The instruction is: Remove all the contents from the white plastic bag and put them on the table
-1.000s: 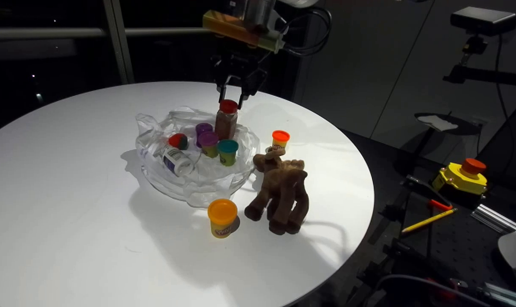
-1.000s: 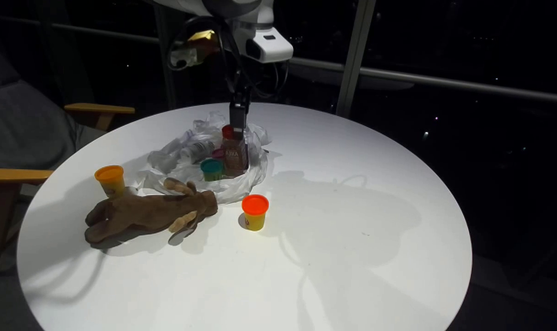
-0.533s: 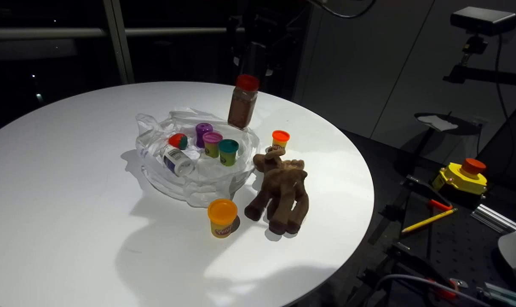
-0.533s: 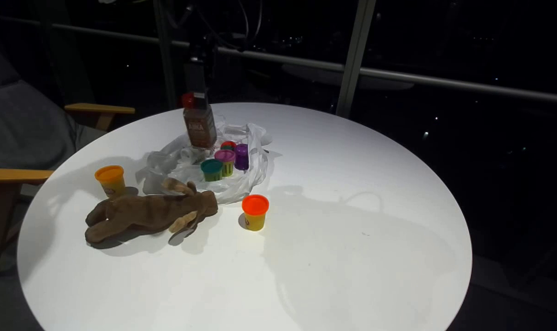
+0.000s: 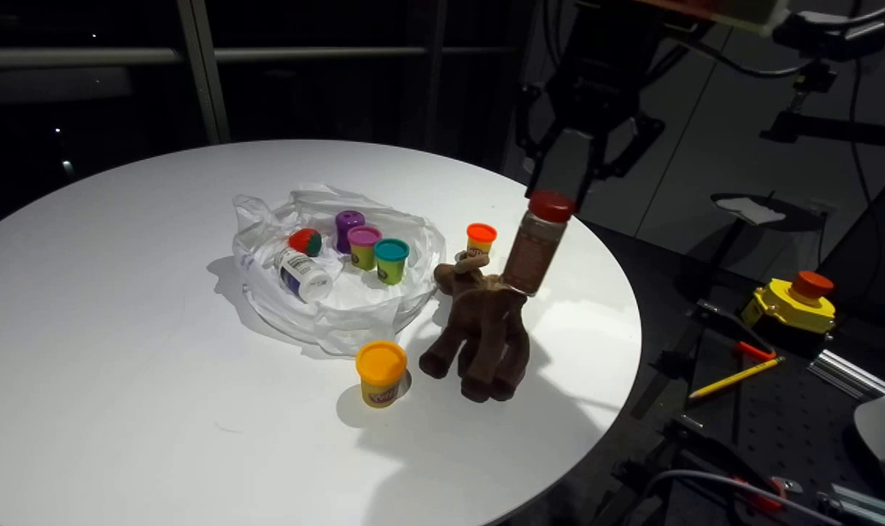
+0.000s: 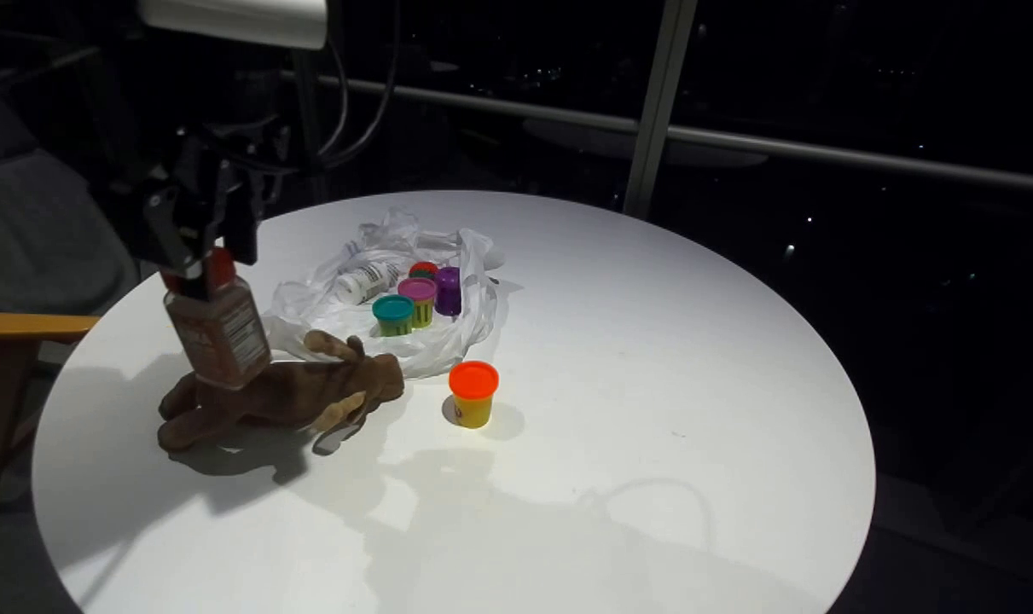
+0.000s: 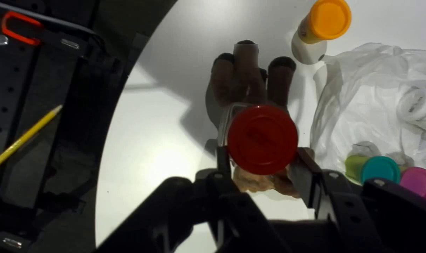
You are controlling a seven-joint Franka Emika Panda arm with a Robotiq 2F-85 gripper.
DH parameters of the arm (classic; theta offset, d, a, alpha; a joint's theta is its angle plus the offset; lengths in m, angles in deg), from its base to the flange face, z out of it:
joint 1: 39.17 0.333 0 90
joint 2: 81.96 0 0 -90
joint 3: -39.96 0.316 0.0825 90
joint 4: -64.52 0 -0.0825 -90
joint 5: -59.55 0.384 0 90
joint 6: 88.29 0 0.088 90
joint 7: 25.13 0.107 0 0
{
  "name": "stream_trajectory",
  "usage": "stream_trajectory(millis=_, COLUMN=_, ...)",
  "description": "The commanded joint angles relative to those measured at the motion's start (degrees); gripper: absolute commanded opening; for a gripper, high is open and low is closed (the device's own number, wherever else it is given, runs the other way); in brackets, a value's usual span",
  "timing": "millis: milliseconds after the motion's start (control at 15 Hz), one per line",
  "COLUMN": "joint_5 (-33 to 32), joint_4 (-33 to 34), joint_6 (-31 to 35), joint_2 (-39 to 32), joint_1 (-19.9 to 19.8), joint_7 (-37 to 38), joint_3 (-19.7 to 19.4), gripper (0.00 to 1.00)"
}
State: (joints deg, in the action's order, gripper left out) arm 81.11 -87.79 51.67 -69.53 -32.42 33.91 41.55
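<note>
Clasping the clear, square-sided, red-lidded jar (image 5: 536,250), the black two-fingered gripper (image 5: 555,200) holds it, long axis tilted, above the brown plush animal (image 5: 481,313).

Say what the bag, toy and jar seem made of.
Bag: thin plastic film, slightly shiny, by its translucent wrinkles. Toy: probably plush fabric, matte, its brown surface showing no glare. Jar: clear glass or plastic, can't tell which; sides shiny, see-through.
</note>
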Motion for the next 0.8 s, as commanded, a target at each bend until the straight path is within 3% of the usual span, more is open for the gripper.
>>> stream_trajectory(millis=0, joint_5=5.2, joint_4=-7.4, joint_6=0.9, joint_2=6.7, joint_1=-1.7, joint_7=-2.6, joint_3=-0.1, gripper=0.22)
stream_trajectory(millis=400, joint_5=8.5, joint_4=-4.1, joint_6=2.2, joint_2=-0.4, joint_1=-3.6, joint_7=-7.0, joint_3=-1.4, gripper=0.22)
stream_trajectory(millis=733, joint_5=12.2, joint_4=-4.8, joint_6=7.8, joint_2=-3.6, joint_1=-5.1, joint_7=-9.4, joint_3=-2.8, gripper=0.22)
